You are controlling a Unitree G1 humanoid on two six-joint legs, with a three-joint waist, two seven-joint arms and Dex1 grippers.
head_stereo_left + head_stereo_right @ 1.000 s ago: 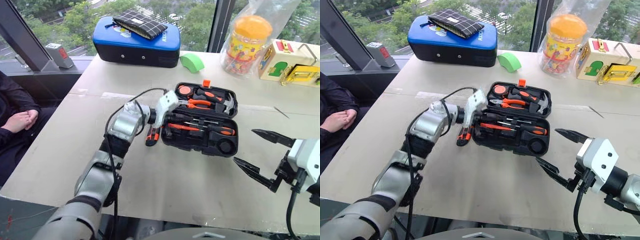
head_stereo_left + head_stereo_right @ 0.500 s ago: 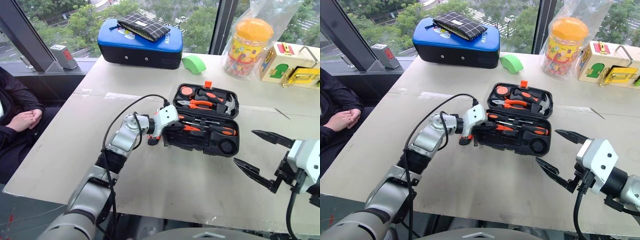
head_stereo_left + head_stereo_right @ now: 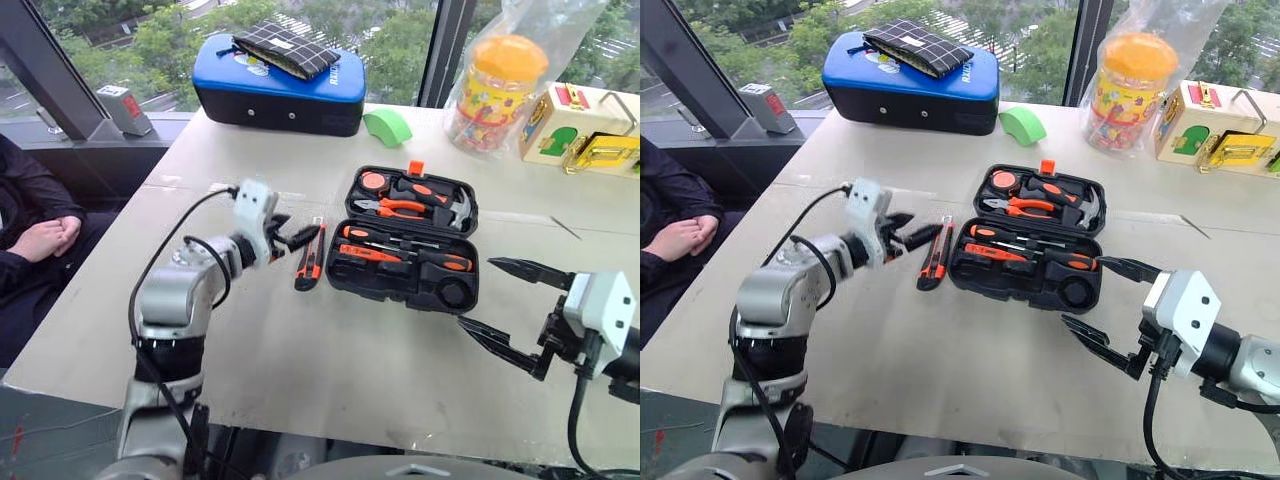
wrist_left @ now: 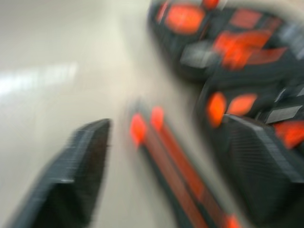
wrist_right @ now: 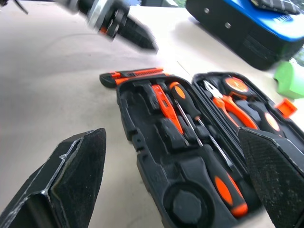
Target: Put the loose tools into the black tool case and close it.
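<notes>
My left end effector point(image 3: 298, 236) has pulled back from the tool case point(image 3: 405, 240), fingers spread, leaving the utility knife point(image 3: 310, 256) on the counter point(image 3: 330, 360) mid-frame; right end effector point(image 3: 510, 305) wide, lower right.

Left gripper point(image 3: 297, 236) backed away from tool case (utility knife point(image 3: 310, 259) still on tabletop).

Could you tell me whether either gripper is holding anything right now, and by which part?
Nothing is held. The left gripper is open beside the orange-and-black utility knife lying on the table; the right gripper is open near the black hard-plastic tool case.
</notes>
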